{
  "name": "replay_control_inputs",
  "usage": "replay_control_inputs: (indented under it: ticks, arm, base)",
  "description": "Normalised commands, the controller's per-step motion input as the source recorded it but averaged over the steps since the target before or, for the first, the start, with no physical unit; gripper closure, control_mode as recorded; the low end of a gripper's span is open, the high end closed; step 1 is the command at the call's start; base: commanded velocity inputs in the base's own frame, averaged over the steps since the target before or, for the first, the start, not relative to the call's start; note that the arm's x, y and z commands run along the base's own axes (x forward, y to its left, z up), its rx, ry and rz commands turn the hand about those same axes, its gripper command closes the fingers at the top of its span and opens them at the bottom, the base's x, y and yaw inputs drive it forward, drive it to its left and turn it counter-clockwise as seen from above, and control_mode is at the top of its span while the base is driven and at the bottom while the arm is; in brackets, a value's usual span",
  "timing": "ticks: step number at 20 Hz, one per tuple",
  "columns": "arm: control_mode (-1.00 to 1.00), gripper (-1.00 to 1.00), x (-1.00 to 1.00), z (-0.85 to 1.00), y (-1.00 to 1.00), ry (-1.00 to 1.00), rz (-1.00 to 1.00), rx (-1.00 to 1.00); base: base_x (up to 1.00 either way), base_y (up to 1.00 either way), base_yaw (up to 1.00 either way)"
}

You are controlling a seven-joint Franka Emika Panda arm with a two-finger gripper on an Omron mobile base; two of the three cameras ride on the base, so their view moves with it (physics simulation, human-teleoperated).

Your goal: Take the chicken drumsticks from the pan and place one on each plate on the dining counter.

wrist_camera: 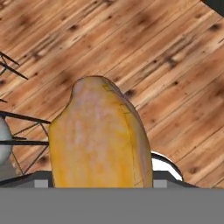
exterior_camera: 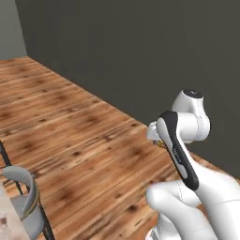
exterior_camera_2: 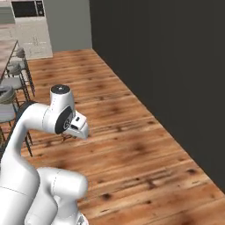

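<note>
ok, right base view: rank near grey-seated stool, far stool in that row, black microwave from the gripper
1. Near grey-seated metal stool, left of the gripper.
2. Far grey-seated stool, upper left, up the row.
3. Black microwave, top left, far wall.

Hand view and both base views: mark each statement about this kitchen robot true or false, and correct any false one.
1. A chicken drumstick sits between the gripper's fingers. True.
2. The floor is grey tile. False: it is brown wood planks.
3. A dark wall runs along one side of the floor. True.
4. The drumstick lies on a white plate. False: it hangs over the wooden floor.
5. Stools stand at the far left of the right base view. True.
</note>
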Motion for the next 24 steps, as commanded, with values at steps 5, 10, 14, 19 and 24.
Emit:
replay_control_inputs:
  ticks: [5,10,14,19,24]
  arm:
    - [1.0,1.0,0.0,0.0,0.0,0.0,0.0,0.0]
    - [1.0,1.0,0.0,0.0,0.0,0.0,0.0,0.0]
    - [1.0,1.0,0.0,0.0,0.0,0.0,0.0,0.0]
    - [1.0,1.0,0.0,0.0,0.0,0.0,0.0,0.0]
    - [1.0,1.0,0.0,0.0,0.0,0.0,0.0,0.0]
  base:
    - [0.52,0.02,0.79]
    - [0.11,0.08,0.97]
    - [0.48,0.0,0.78]
    - [0.55,0.0,0.73]
    - [0.91,0.0,0.45]
